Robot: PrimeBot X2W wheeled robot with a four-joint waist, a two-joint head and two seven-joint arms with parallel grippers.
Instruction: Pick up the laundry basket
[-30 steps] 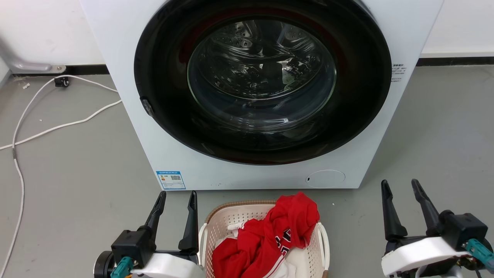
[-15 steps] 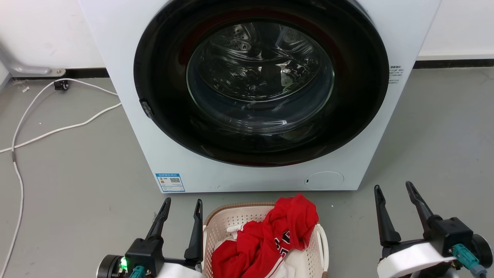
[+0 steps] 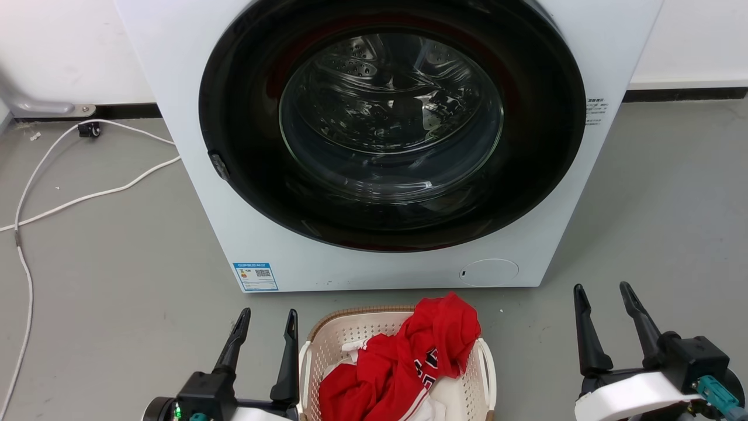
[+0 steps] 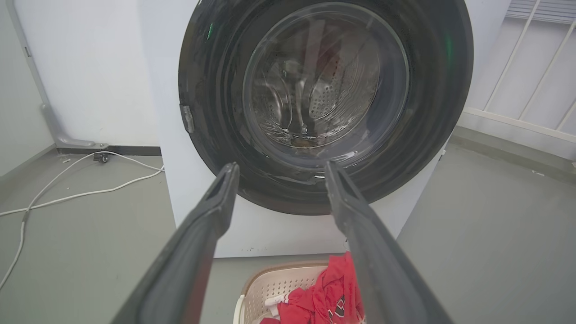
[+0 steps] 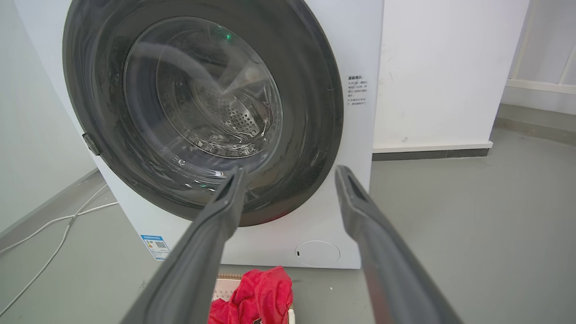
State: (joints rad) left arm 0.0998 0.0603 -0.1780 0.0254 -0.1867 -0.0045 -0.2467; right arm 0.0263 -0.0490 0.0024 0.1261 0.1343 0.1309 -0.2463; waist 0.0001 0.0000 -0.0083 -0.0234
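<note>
Cream laundry basket (image 3: 350, 333) beside left pincer (image 3: 268, 314)

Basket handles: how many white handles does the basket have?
2. The left handle loops off the laundry basket beside the left tool; the right handle is on the opposite side. Red clothes cover some rim, so another might hide.

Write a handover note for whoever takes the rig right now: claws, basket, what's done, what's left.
Left claw: open, empty, close beside the laundry basket at its left handle.
Right claw: open, empty, well off the basket's right side.
Basket: on the floor before the washing machine, red garment heaped in it.
Done: arms flank the basket; no grip.
Left: bring both claws to the handles, close, lift.
</note>
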